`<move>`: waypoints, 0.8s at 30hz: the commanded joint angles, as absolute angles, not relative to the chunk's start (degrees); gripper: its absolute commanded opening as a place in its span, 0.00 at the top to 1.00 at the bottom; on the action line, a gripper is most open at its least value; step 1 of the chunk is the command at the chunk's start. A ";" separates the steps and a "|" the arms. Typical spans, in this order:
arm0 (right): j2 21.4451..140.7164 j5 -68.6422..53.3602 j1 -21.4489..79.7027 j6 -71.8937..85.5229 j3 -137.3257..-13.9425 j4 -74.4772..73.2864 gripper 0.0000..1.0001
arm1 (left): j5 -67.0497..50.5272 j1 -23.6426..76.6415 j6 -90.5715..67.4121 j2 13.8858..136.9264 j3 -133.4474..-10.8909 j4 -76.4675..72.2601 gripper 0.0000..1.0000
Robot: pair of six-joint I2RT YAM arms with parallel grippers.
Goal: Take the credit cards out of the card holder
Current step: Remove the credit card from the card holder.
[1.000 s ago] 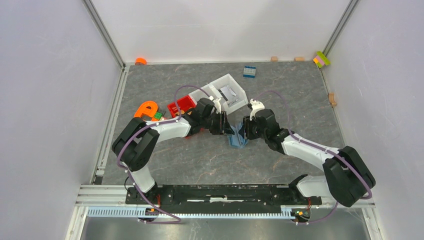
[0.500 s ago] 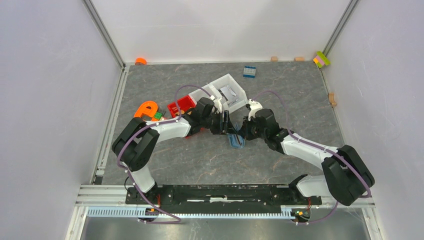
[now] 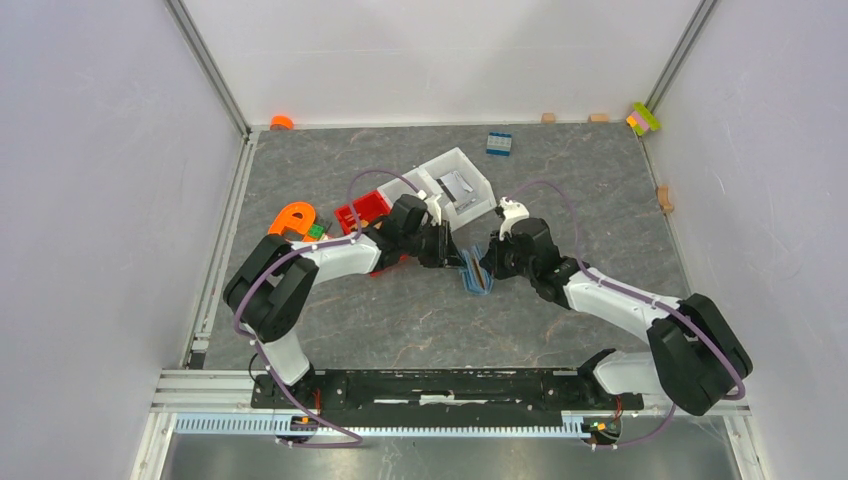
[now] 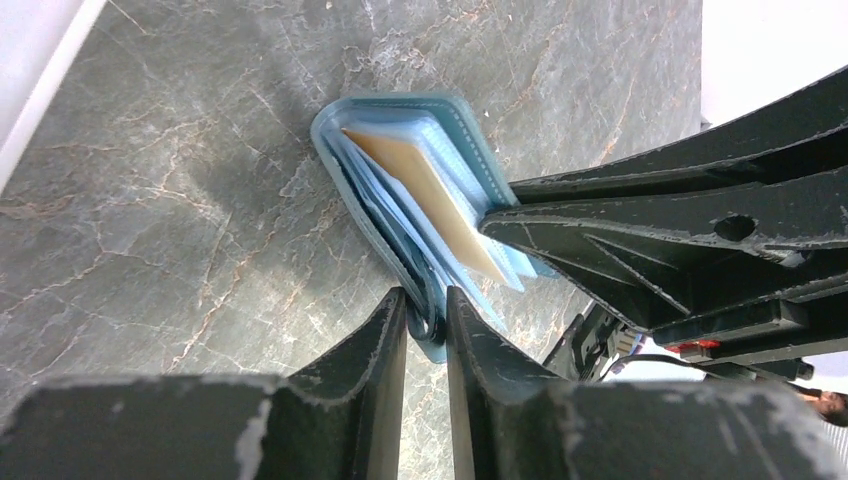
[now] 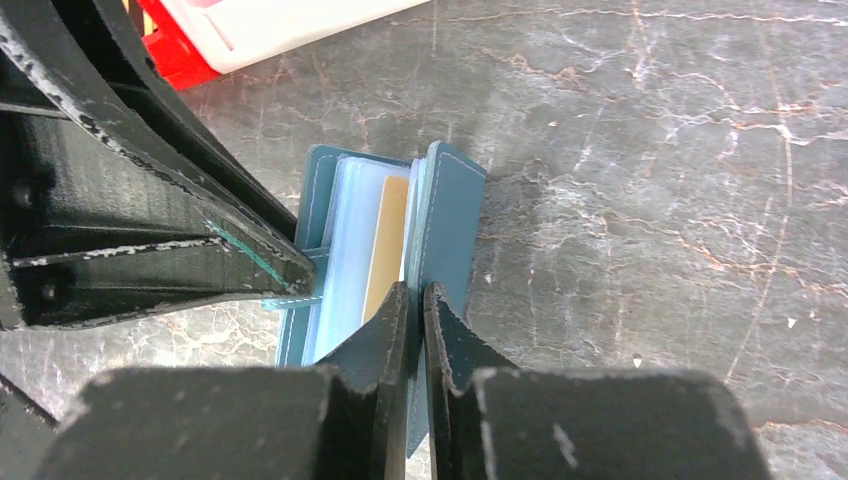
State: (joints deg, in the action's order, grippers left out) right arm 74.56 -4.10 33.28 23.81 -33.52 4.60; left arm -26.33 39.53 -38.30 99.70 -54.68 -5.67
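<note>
Black-and-white arms (image 3: pixel 610 300), purple cables (image 3: pixel 380 174), scuffed black fingers (image 4: pixel 375 350)

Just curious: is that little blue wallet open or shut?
Open: the wallet has its covers spread, and a tan card shows inside.

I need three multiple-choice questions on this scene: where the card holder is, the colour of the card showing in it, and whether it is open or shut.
1. Where is the card holder?
A) between the left gripper and the right gripper
B) by the far wall
C) at the near edge
2. What colour is the credit card showing inside it?
A) green
B) tan
C) black
3. How is the card holder?
A) shut flat
B) spread open, each gripper pinching one cover
C) folded, untouched
Answers: 1 A, seen from above; 2 B, tan in both wrist views; 3 B, covers apart, fingers closed on each.
</note>
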 commanded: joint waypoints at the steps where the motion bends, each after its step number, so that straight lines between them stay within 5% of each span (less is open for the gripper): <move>1: 72.43 -0.35 33.22 24.61 -33.71 3.90 0.90 | -25.75 39.11 -38.15 99.35 -55.17 -5.85 0.74; 11: 74.17 1.96 33.00 26.08 -34.22 3.10 0.93 | -25.00 38.87 -37.44 100.17 -56.12 -4.04 0.74; 18: 74.61 -2.07 32.14 27.62 -33.10 5.26 0.99 | -27.97 38.76 -38.61 102.04 -56.38 -5.72 0.32; 24: 74.30 -6.18 31.10 29.03 -31.41 8.28 1.00 | -30.57 38.77 -39.98 103.42 -56.01 -8.51 0.23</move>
